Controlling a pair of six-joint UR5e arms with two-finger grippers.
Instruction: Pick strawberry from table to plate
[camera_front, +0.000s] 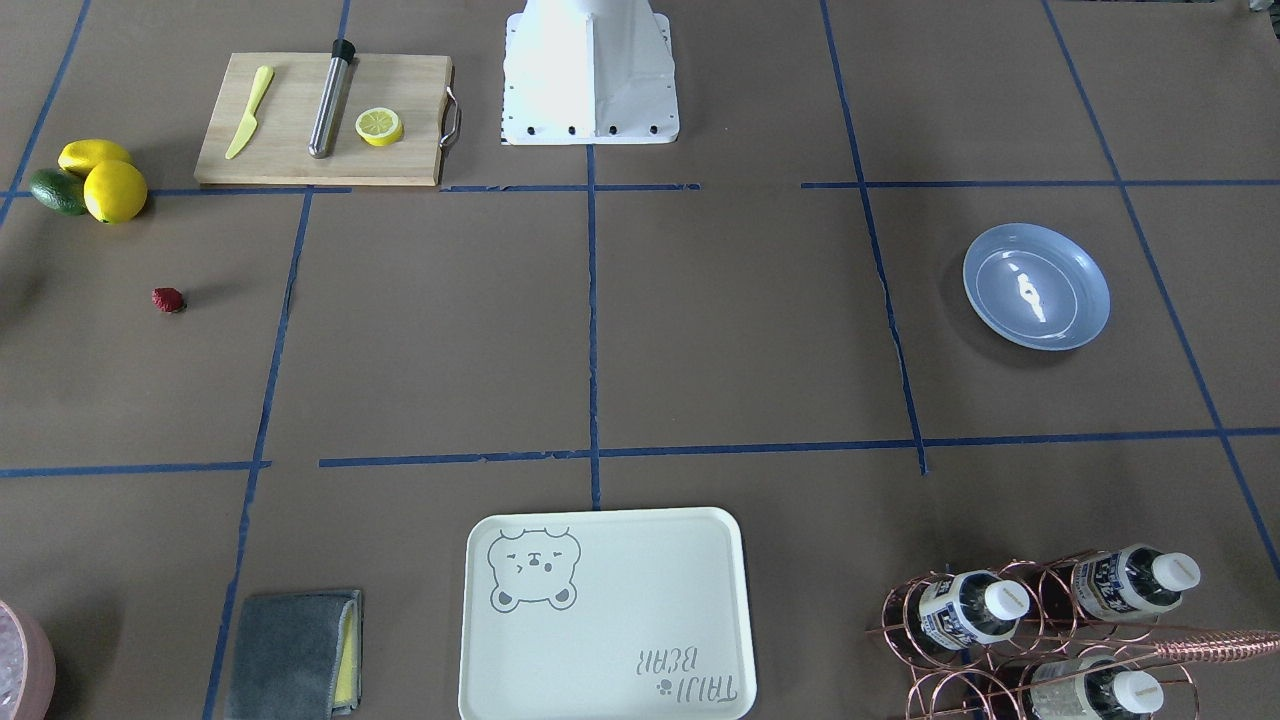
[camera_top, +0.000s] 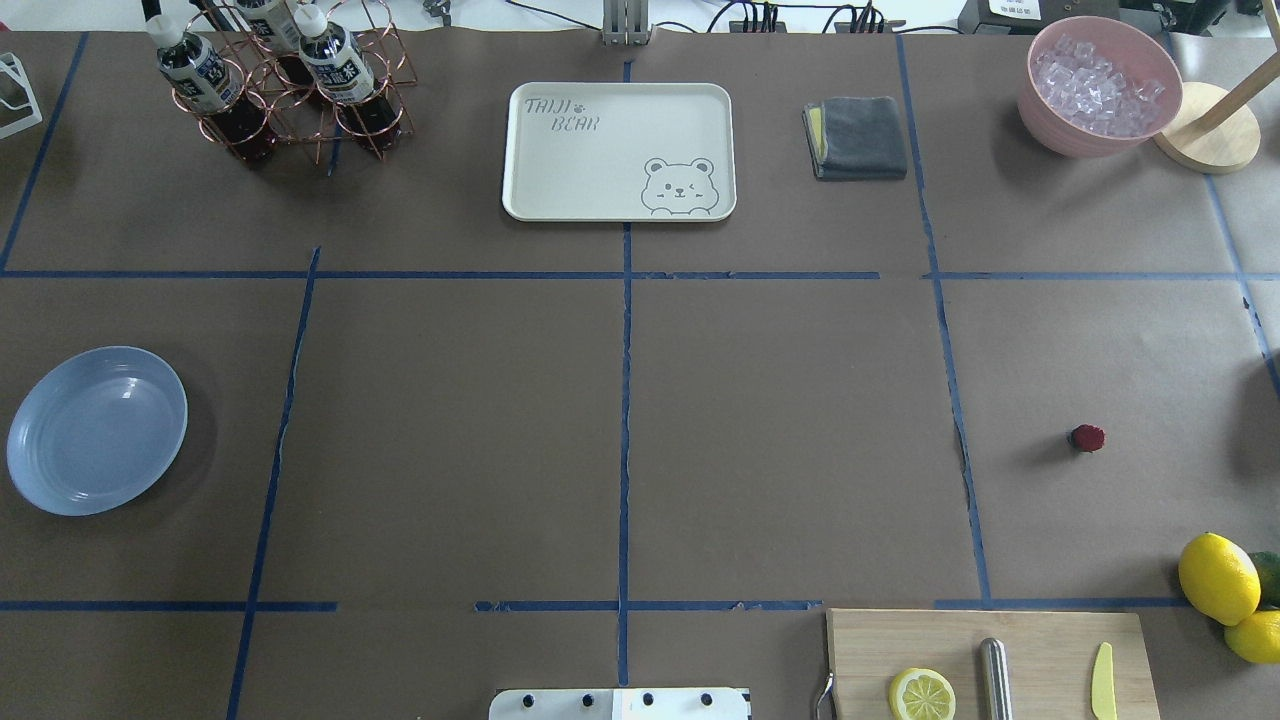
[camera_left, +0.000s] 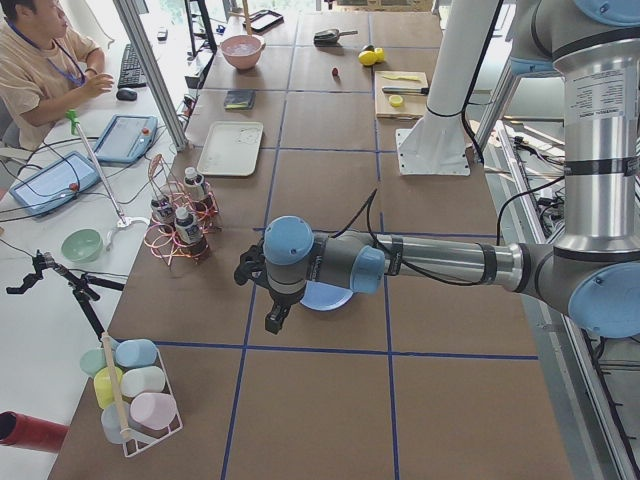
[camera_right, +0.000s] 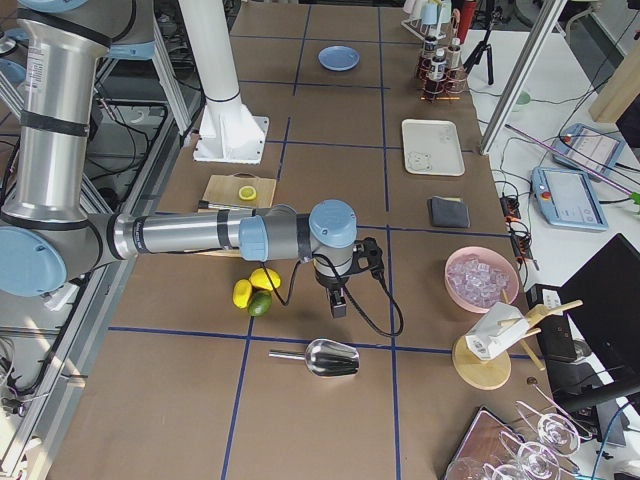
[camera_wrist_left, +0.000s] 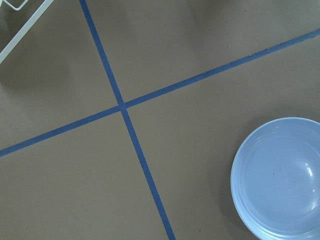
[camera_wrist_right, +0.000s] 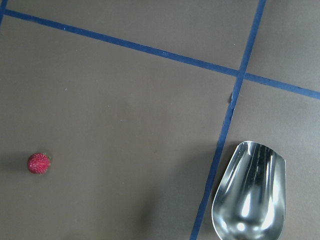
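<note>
The strawberry (camera_front: 168, 299) (camera_top: 1087, 437), small and dark red, lies alone on the brown table (camera_top: 780, 420) on my right side. It sits low at the left of the right wrist view (camera_wrist_right: 38, 163). The light-blue plate (camera_front: 1000, 300) (camera_top: 96, 430) (camera_wrist_left: 280, 180) rests empty on my left side. My left gripper (camera_left: 272, 322) shows only in the exterior left view, hanging above the table beside the plate (camera_left: 340, 298); it is open. Only the exterior right view holds my right gripper (camera_right: 338, 306), near the lemons, and it is open.
A cutting board (camera_top: 1040, 640) with a lemon slice (camera_top: 921, 694), a steel rod and a yellow knife lies near my base. Lemons (camera_top: 1218, 578), a metal scoop (camera_wrist_right: 250, 195), a bear tray (camera_top: 600, 180), a bottle rack (camera_top: 285, 95), a grey cloth (camera_top: 858, 137) and an ice bowl (camera_top: 1095, 90) ring the table.
</note>
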